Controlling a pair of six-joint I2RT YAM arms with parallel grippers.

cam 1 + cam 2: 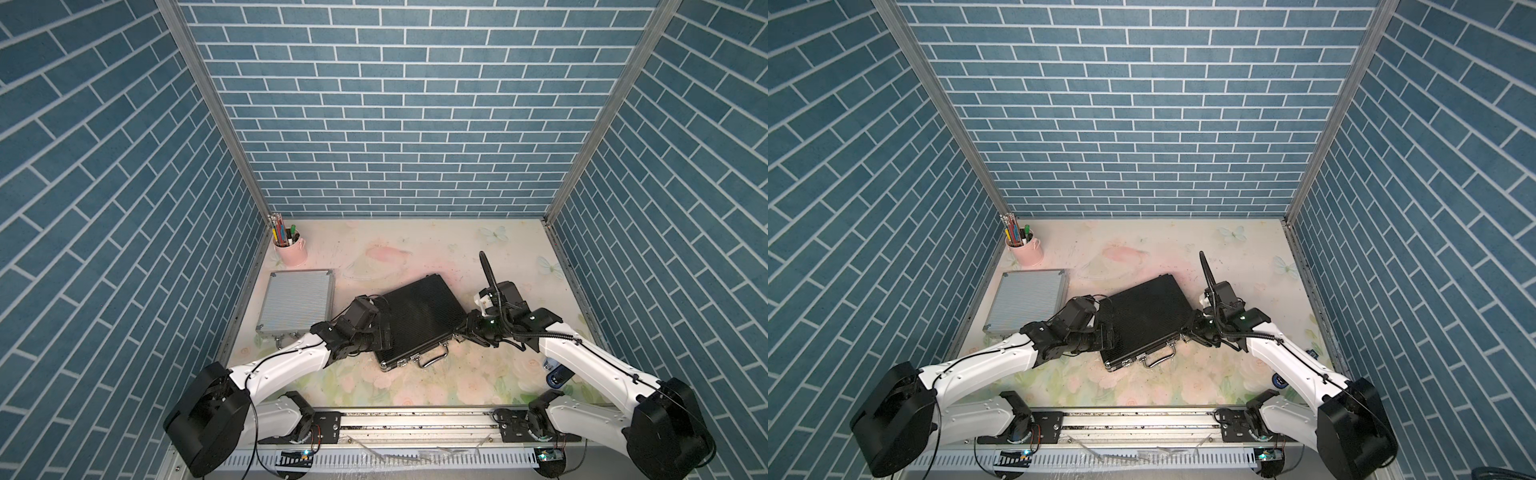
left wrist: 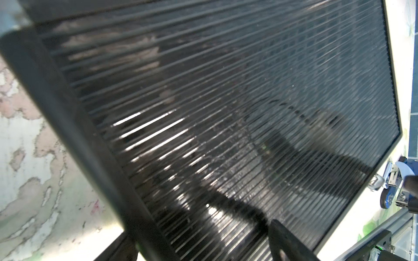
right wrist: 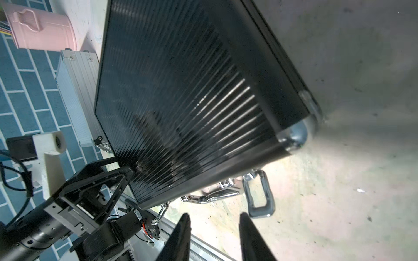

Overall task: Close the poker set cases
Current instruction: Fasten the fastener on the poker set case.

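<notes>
Black case (image 1: 415, 316) lies flat at mid-table (image 1: 415, 249) with its ribbed lid down. Its handle (image 1: 434, 357) and latches (image 1: 401, 362) face the front edge, turned slightly askew. Silver case (image 1: 297, 301) lies against the left edge, lid down, well apart from the right arm only.

Left gripper (image 1: 382, 328) sits at the black case's left side, jaws wide, one finger (image 3: 122, 171) on the lid rim. Whether it presses cannot be told.

Right gripper (image 3: 214, 217) sits at the case's right front corner, jaws narrowly apart and empty. In the right wrist view the handle and chrome latches lie just ahead of its fingertips.

Judgement: the lid is shut and latching is the step left. The latch side runs along the front edge between the two grippers, and the right arm is nearer to it.
</notes>
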